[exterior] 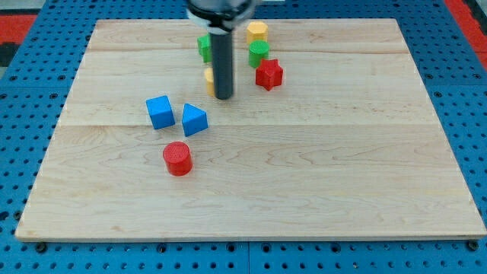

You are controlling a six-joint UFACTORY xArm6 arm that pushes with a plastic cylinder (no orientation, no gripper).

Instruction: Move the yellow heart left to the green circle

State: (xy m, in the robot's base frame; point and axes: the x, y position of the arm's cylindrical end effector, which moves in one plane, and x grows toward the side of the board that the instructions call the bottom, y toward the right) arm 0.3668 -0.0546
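Board (251,190): wide open room across bottom and right; crowded at top centre. Rod, no jaws, nothing gripped; my tip (224,97) down just right of yellow heart (208,78), heart mostly hidden behind rod. Green block (204,47) above heart, partly hidden. Risk: glancing push spins heart off line toward blue cube (159,112). Green circle (259,53), red star (268,74) near tip's right.

Wooden board (304,167) on blue pegboard (23,243). Non-task blocks: blue cube (159,112) and blue wedge-like block (194,119) just beside each other; red cylinder (177,158) below them; red star (268,74) — top centre; yellow hexagon (257,32) above.
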